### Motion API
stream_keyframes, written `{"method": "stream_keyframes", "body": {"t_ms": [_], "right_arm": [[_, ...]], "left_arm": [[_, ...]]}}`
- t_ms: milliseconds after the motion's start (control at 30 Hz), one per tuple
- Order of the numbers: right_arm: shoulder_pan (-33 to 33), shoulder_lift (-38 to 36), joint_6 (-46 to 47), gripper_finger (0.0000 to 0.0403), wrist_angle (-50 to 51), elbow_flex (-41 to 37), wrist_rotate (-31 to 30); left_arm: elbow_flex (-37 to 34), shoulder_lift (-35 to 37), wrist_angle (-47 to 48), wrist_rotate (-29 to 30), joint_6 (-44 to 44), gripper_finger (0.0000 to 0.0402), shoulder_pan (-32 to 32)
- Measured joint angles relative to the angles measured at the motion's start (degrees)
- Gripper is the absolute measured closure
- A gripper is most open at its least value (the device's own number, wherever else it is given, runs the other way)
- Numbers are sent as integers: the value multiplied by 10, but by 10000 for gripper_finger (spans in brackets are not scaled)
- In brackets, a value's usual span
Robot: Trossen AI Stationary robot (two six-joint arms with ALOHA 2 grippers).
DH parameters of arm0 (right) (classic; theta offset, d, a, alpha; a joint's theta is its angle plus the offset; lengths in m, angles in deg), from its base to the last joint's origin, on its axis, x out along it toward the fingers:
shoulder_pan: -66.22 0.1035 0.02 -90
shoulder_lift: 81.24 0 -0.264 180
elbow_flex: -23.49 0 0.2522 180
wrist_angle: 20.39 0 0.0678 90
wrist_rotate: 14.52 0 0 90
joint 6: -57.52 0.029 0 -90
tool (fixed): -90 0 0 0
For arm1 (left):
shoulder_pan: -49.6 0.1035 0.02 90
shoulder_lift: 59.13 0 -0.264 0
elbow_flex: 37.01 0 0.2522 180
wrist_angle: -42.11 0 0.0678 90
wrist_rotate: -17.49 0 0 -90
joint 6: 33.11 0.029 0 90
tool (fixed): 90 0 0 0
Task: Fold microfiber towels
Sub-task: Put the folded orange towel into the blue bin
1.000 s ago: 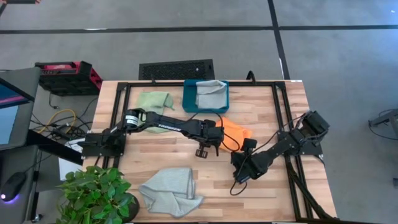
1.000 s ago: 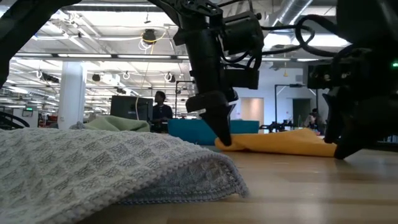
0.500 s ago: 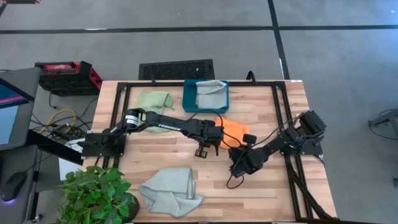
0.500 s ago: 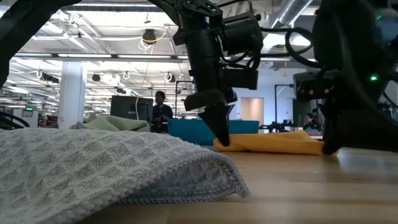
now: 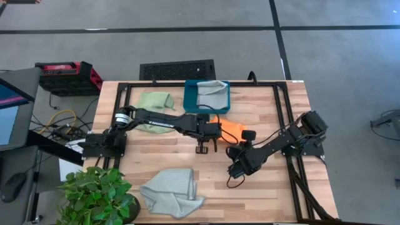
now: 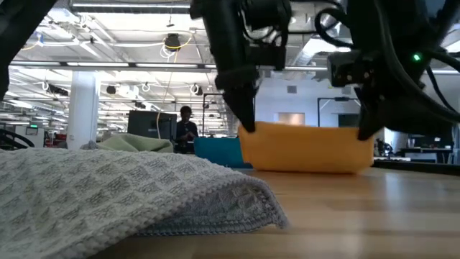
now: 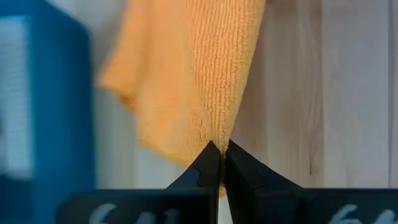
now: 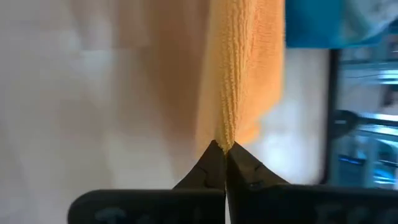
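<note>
The orange microfiber towel (image 6: pixel 305 147) hangs as a short sheet between my two grippers above the table's middle (image 5: pixel 230 127). My left gripper (image 6: pixel 244 124) is shut on its upper left corner, and my right gripper (image 6: pixel 361 133) is shut on its upper right corner. A pale grey towel (image 5: pixel 170 190) lies crumpled near the front edge. A light green towel (image 5: pixel 155 100) lies at the far left. Another grey towel (image 5: pixel 212 89) rests in the teal tray (image 5: pixel 189 100). My left gripper pinches the orange towel's upper edge (image 7: pixel 217 134) at one corner between its two fingers, slanting down from the table's left. The towel hangs below the fingers; whether its lower edge (image 6: pixel 302 170) touches the table I cannot tell. My right gripper pinches the same upper edge (image 8: pixel 224 138) at the other corner between its two fingers, slanting down from the table's right. The edge runs nearly straight between the two holds. One layer or several, I cannot tell.
A potted plant (image 5: pixel 97 194) stands at the near left corner. Bare wood (image 5: pixel 269 194) lies in front of the grippers and at the near right. A black metal frame (image 5: pixel 281 106) runs along the table's right part.
Both grippers have gone up, and my right gripper has first come toward the table's far side, onto the orange towel. The towel lay flat on the table. Its held edge is now lifted, and it hangs as a sheet between the grippers.
</note>
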State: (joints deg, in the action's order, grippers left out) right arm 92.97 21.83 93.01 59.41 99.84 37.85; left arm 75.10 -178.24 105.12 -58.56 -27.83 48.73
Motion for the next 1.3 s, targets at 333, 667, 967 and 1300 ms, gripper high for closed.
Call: {"method": "stream_keyframes", "body": {"t_ms": [333,667,967,1300], "right_arm": [[-50,-82,-35,399,33,53,-78],[-196,-189,-312,397,-164,53,48],[-341,-201,-418,396,-229,53,131],[-454,-171,-516,396,-323,53,165]], "left_arm": [[0,83,85,116,-76,401,0],[0,131,134,160,-101,401,31],[0,132,143,168,-120,401,111],[-1,131,84,178,-79,401,185]]}}
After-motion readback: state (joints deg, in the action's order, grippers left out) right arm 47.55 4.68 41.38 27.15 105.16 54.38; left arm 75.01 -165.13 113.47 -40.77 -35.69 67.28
